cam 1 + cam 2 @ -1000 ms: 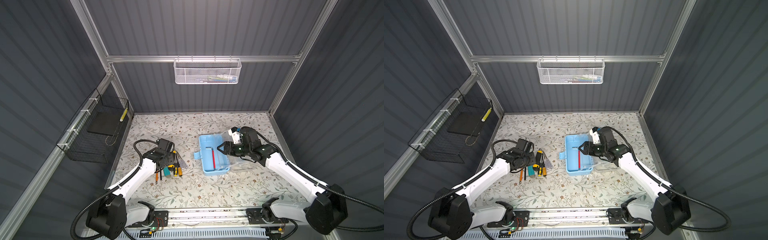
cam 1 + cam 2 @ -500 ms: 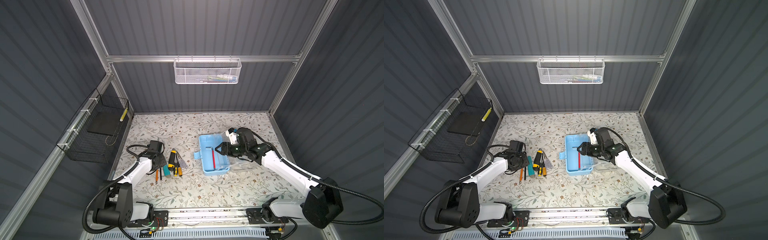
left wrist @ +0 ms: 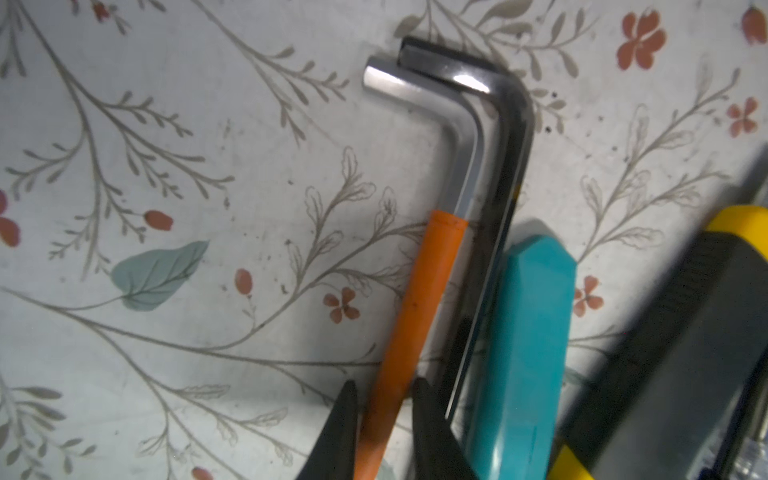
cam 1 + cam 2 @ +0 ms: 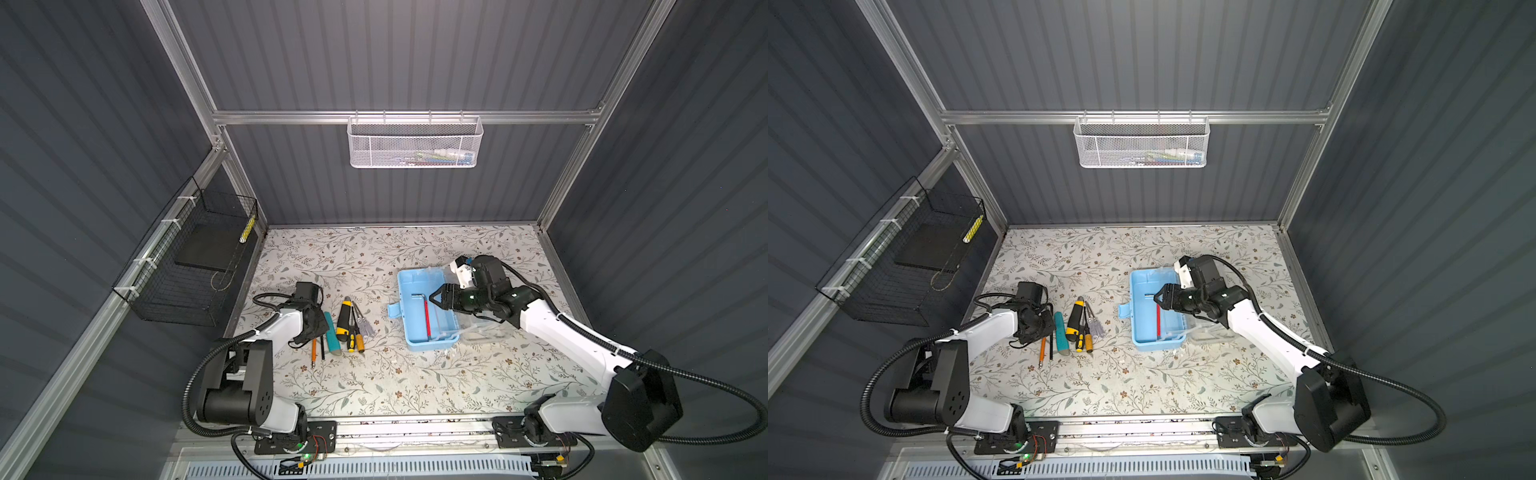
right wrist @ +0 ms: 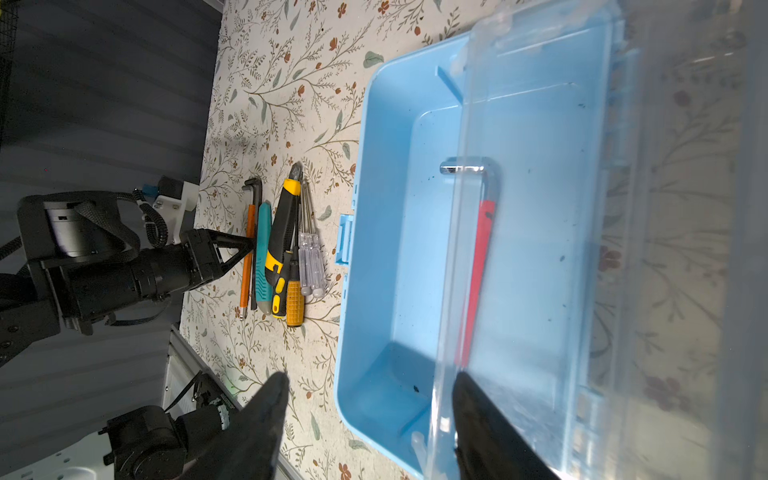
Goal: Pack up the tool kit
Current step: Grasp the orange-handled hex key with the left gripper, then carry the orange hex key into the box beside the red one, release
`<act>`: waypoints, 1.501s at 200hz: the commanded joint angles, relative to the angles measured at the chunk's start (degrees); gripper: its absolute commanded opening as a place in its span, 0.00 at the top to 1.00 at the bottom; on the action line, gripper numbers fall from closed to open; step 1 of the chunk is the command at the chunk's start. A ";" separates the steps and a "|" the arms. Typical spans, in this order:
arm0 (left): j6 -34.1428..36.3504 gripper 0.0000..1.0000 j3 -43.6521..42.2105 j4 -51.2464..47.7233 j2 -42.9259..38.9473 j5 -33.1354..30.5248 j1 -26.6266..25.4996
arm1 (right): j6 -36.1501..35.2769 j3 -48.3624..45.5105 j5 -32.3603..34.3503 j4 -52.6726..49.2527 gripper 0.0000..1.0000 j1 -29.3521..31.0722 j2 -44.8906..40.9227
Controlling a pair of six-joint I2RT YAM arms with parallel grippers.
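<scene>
As the right hand (image 5: 370,378) gapes above the plastic box (image 5: 395,208), the left hand (image 3: 385,384) seemingly pinches an orange-sleeved key (image 3: 432,282).

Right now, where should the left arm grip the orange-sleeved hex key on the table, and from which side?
Grip the orange-sleeved hex key on its sleeve, mid-length, coming straight down with the fingers across the shaft. It lies flat, with the black hex key tight along one side and bare table on the other, so a side approach looks blocked.

Soft even light; close wrist views blurred
</scene>
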 commanded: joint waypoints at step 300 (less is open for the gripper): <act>-12.25 1.00 20.18 0.76 -10.17 3.52 -22.40 | 1.75 2.20 -1.26 1.70 0.37 -3.05 -2.25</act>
